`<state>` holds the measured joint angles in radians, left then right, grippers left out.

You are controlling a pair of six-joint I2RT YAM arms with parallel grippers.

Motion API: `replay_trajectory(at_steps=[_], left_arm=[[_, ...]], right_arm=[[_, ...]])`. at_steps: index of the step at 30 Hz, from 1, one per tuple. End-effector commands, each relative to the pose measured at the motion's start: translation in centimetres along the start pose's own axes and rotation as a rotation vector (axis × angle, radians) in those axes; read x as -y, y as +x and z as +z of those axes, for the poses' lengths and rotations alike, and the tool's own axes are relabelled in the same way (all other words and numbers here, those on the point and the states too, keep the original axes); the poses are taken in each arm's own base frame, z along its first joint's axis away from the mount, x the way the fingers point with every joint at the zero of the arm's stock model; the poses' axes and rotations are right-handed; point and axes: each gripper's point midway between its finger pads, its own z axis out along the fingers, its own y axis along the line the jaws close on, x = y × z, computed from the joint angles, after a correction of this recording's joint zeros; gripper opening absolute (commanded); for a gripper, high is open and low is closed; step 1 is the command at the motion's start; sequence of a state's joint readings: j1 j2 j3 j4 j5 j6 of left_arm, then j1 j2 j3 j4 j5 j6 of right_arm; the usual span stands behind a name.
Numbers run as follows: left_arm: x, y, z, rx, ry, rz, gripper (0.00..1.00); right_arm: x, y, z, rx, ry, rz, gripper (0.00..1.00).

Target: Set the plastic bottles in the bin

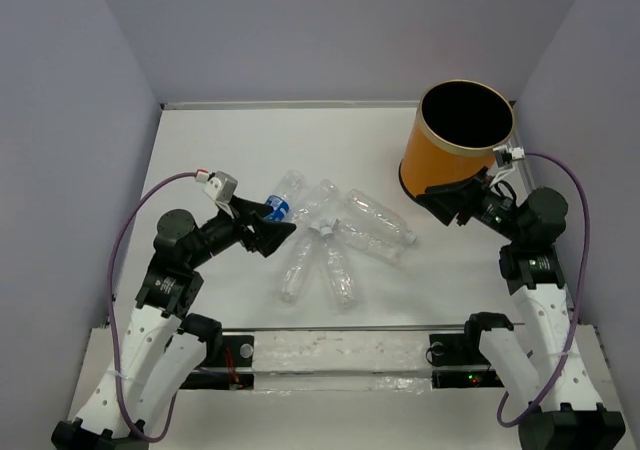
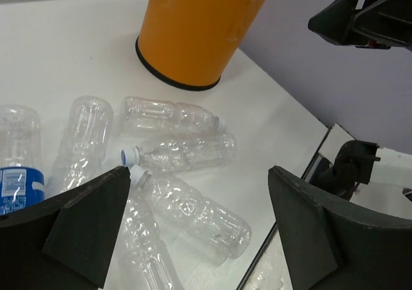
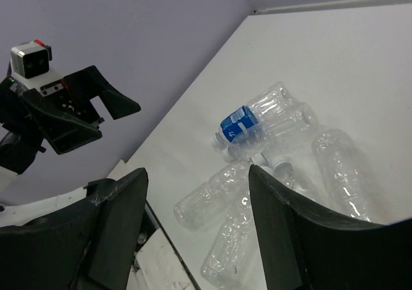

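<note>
Bright, even light, soft shadows; plastic bottles [image 1: 376, 217] glint, perhaps slightly blurred.

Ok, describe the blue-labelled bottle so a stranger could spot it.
Start at the orange bin at the far right of the table, then look left to the clear bottles lying mid-table. The wanted bottle lies at their far-left edge, the only one with a blue label.

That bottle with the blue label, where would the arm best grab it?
The blue-labelled bottle lies flat, leftmost of all, with another bottle close on its right. So probably across its clear body, coming from above and the left.
</note>
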<state>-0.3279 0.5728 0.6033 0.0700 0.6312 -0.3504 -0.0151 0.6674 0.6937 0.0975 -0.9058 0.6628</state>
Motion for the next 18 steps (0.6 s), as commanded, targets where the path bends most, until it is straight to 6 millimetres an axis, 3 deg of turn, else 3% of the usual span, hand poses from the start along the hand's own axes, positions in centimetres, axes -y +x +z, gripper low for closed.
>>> replay_trajectory(at_steps=[1, 7, 8, 9, 11, 13, 18], left_arm=[[0.3, 0.7, -0.3, -0.081, -0.013, -0.059, 0.99], [-1.0, 4.6, -0.2, -0.267, -0.069, -0.193, 0.99], [-1.6, 5.6, -0.5, -0.31, -0.11, -0.218, 0.99], [-2.0, 5.9, -0.7, -0.329, -0.138, -0.225, 0.99], [-3.0, 6.9, -1.0, -0.373, -0.188, -0.226, 0.99], [-3.6, 7.6, -1.5, -0.407, -0.236, -0.24, 0.99], [-5.4, 8.6, -2.5, -0.46, -0.366, -0.228, 0.99]], right_arm=[[0.3, -0.1, 0.7, 0.0, -0.026, 0.012, 0.7], [2.6, 1.8, 3.6, -0.066, 0.006, 0.045, 0.73], [3.9, 2.4, 4.6, -0.084, 0.042, 0.038, 0.75], [3.1, 2.9, 5.6, -0.113, 0.022, 0.02, 0.76], [3.8, 4.1, 6.8, -0.168, 0.064, 0.002, 0.78], [5.5, 4.2, 8.4, -0.194, 0.131, -0.058, 0.82], [8.6, 4.9, 9.6, -0.257, 0.23, -0.136, 0.9]])
